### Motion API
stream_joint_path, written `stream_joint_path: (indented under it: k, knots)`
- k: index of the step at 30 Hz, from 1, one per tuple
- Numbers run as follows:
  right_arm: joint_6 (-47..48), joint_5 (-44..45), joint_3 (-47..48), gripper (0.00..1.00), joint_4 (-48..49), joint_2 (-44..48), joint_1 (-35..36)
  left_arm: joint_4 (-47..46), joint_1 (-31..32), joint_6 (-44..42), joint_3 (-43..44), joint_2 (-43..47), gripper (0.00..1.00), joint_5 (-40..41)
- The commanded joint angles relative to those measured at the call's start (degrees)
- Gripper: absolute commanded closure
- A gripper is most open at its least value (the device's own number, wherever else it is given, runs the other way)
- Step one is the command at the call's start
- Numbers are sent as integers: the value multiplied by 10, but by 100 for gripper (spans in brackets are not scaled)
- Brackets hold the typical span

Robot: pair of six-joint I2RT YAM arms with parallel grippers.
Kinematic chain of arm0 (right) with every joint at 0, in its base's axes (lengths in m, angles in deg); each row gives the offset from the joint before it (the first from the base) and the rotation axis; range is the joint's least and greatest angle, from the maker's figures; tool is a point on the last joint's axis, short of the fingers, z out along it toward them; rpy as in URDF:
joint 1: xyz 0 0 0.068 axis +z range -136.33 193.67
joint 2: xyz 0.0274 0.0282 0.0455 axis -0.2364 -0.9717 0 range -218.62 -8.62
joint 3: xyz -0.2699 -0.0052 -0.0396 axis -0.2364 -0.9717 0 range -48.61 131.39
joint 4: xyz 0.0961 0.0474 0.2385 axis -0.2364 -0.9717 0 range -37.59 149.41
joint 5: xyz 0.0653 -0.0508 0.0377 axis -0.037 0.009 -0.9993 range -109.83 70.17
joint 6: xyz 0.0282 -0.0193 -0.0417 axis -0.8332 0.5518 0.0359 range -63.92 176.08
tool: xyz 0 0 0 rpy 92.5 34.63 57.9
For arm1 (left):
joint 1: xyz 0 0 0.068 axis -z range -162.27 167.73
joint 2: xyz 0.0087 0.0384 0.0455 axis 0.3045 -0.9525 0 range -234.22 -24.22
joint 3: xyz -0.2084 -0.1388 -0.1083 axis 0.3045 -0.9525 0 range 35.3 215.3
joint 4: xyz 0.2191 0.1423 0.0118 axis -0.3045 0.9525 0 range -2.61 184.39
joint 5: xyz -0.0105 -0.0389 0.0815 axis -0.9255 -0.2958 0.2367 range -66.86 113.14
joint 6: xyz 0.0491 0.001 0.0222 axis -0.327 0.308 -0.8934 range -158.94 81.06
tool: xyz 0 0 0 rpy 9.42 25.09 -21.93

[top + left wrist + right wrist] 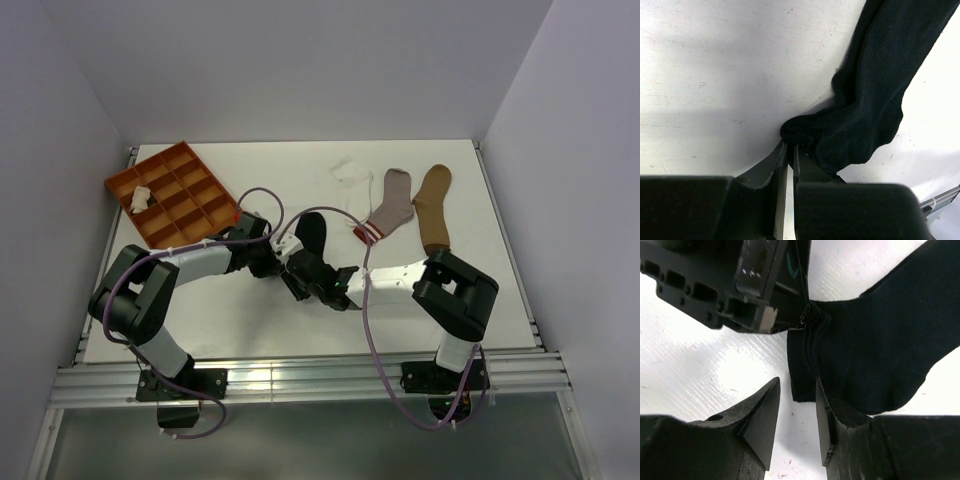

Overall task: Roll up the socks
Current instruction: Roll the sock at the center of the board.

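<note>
A black sock point(313, 228) lies on the white table in the middle, its cuff end toward me. My left gripper point(790, 145) is shut on a bunched fold at the edge of the black sock point(875, 100). My right gripper point(798, 381) stands open just before the flat cuff edge of the same sock point(875, 350), and its right finger point(840, 415) overlaps the fabric. Both grippers meet at the sock's near end, the left point(282, 252) and the right point(303, 280). Further back lie a white sock point(352, 175), a grey sock with a red-striped cuff point(390, 205) and a tan sock point(433, 205).
An orange compartment tray point(185, 165) sits at the back left, with a pale sock point(140, 198) in one compartment. The left gripper's black body point(755, 285) fills the top left of the right wrist view. Grey walls close in the table on both sides.
</note>
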State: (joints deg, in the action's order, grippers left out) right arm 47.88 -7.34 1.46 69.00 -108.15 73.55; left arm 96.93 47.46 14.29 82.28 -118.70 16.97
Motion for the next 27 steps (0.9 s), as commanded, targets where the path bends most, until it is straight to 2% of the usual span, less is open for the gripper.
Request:
stream_joint_path:
  k: [1,11,27]
  knots:
    - [9,14,25,58,3,-1,5,70,2,-26,-18,-37,89,49]
    - [6,0,44,59,-41,-43,5,76,2,-29,-13,-39,89,50]
    - [-24,52,49,60,-154,-63,5,86,2,-30,-11,-36,91,48]
